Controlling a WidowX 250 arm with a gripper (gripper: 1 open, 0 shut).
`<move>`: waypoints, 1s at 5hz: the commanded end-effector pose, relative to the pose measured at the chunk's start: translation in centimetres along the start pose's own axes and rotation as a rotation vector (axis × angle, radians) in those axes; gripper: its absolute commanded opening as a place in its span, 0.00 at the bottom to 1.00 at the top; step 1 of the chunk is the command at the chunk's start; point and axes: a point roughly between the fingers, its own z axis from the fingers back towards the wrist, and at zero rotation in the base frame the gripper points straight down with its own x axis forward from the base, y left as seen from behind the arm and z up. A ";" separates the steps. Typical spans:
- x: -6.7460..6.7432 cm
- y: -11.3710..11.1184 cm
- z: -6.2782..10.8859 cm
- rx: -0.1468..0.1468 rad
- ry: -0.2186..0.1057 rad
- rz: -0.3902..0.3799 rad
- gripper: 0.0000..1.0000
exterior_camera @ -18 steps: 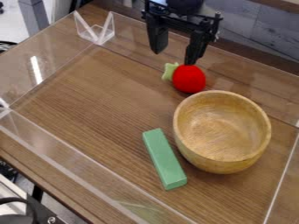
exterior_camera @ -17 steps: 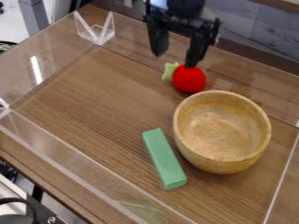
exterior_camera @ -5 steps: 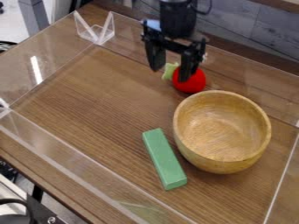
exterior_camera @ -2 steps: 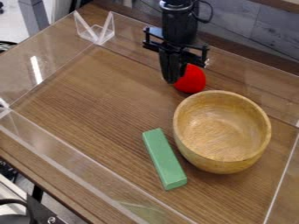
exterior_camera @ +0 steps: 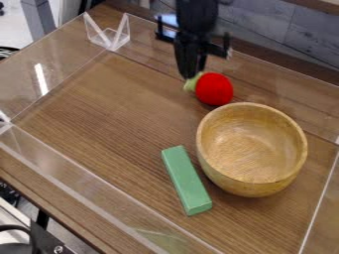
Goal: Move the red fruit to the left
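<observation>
above the red fruit [exterior_camera: 212, 88] hangs the gripper [exterior_camera: 192, 69], clenched on nothing (fruit beside the wooden bowl [exterior_camera: 252, 149]).

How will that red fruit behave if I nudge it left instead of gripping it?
The red fruit looks round and smooth, so it would probably roll rather than slide. Its green leafy top may make it wobble or veer. The shut gripper sits beside the leaf, apparently holding nothing, so it may also slip from pinches.

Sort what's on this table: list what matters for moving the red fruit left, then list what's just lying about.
Job:
- red fruit, on the table near the bowl
- tool, shut, just above the fruit's leafy side

Lying about:
- wooden bowl
- green block
- clear tray wall
</observation>
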 end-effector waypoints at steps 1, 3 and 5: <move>0.4 0.9 4.3 0.004 -0.107 -0.005 0.00; 1.1 -0.6 1.4 0.004 -0.068 -0.096 1.00; 2.7 -2.9 -2.4 0.031 -0.025 -0.182 1.00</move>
